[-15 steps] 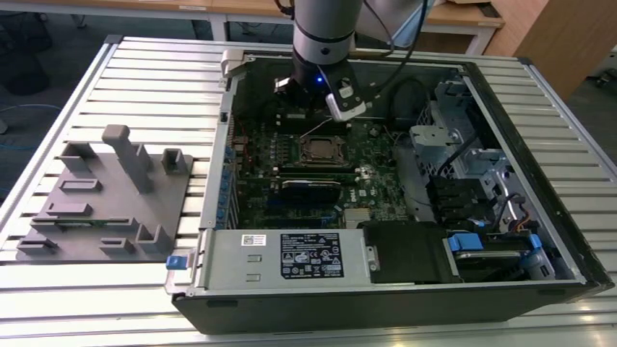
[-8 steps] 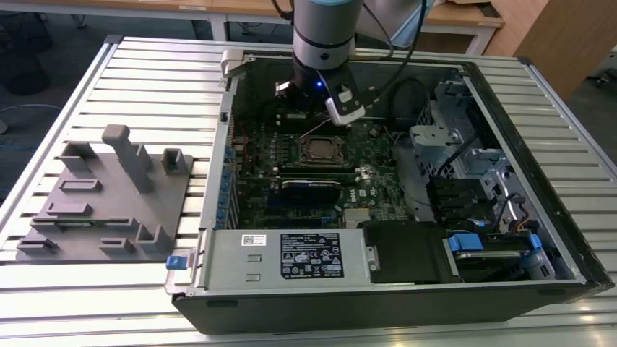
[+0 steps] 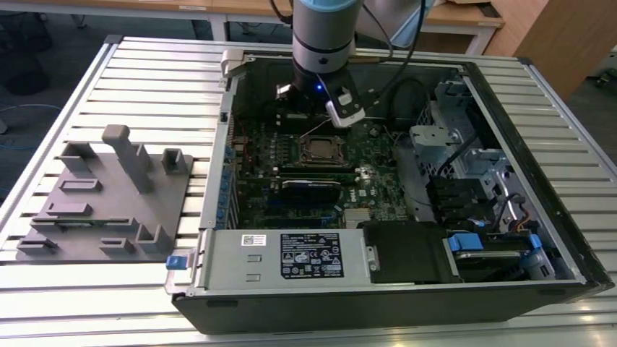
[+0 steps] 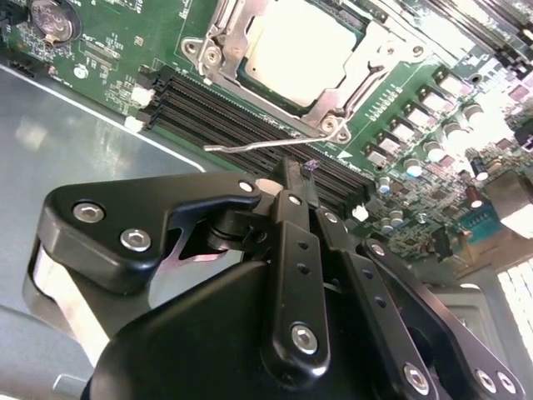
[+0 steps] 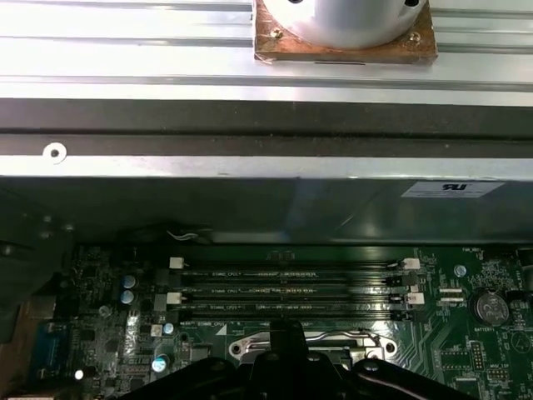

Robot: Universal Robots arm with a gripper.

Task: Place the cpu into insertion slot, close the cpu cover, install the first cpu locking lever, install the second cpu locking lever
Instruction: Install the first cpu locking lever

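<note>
We see the long black memory slots (image 4: 225, 112) and a thin silver locking lever (image 4: 258, 146) swung out over them, still hinged to the socket frame, between the fingertips and the socket. A grey moulded fixture (image 3: 106, 195) sits beside the open computer case (image 3: 386, 303) on a slatted metal table (image 3: 144, 79), with wooden furniture (image 3: 559, 36) behind. The cpu (image 4: 301, 43) lies in the insertion slot (image 4: 333, 108), the cpu cover (image 4: 223, 43) down around it. The gripper (image 4: 290, 171) hangs just beside the lever, near the socket, fingers pressed together on nothing we can see.
</note>
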